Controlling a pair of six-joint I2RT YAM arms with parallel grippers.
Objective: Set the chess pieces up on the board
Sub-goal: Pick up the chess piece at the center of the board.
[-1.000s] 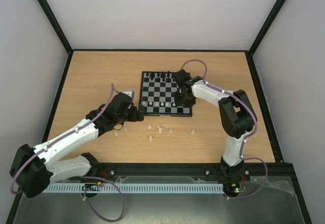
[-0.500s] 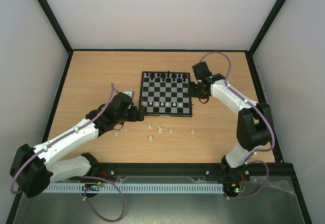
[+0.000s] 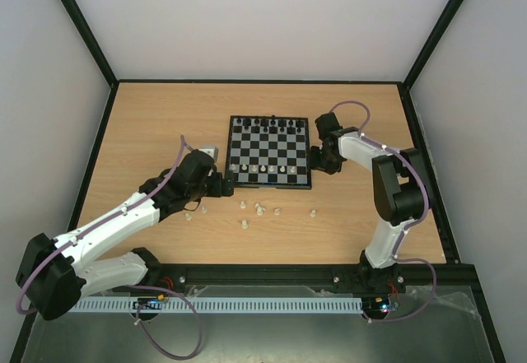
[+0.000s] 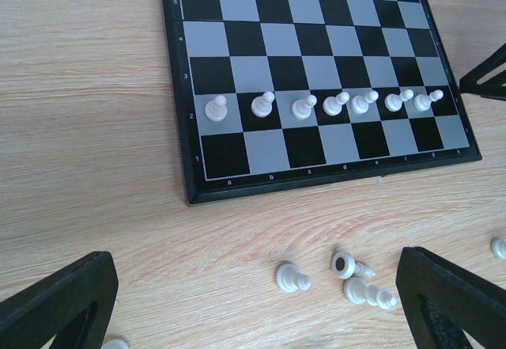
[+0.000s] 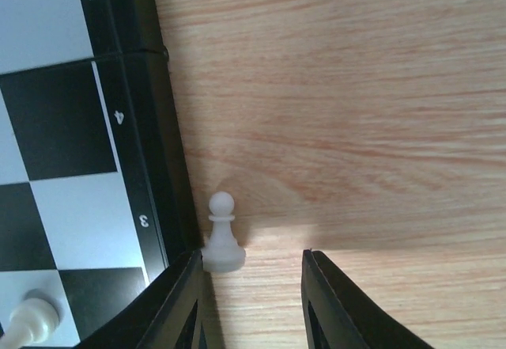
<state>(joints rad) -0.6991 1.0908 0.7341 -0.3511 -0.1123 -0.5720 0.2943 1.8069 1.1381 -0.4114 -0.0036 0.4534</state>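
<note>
Reaching out low from the near left corner, the left arm [image 3: 123,215] stretches diagonally over the surface [image 3: 156,124], its wrist just short of the near left corner of the board [image 3: 270,187]. The left end effector [image 4: 253,266] is spread wide with nothing between its fingers. It looks down on a row of seven white pawns [image 4: 336,104] standing on the board's second rank and on several loose white pieces [image 4: 348,266] scattered on the wood in front of the board, some lying on their sides. The right arm [image 3: 394,183] rises from its base, folds sharply at the elbow and doubles back leftward, its wrist low beside the board's right rim. The right end effector [image 5: 251,258] is parted and pinches nothing. A single white pawn [image 5: 223,234] lies on its side on the wood, just beside the rim by rank three. It sits right at the tip of one finger [image 5: 178,301], touching or not I cannot tell, and clear of the other. Black pieces [image 3: 268,122] line the board's far rank.
</note>
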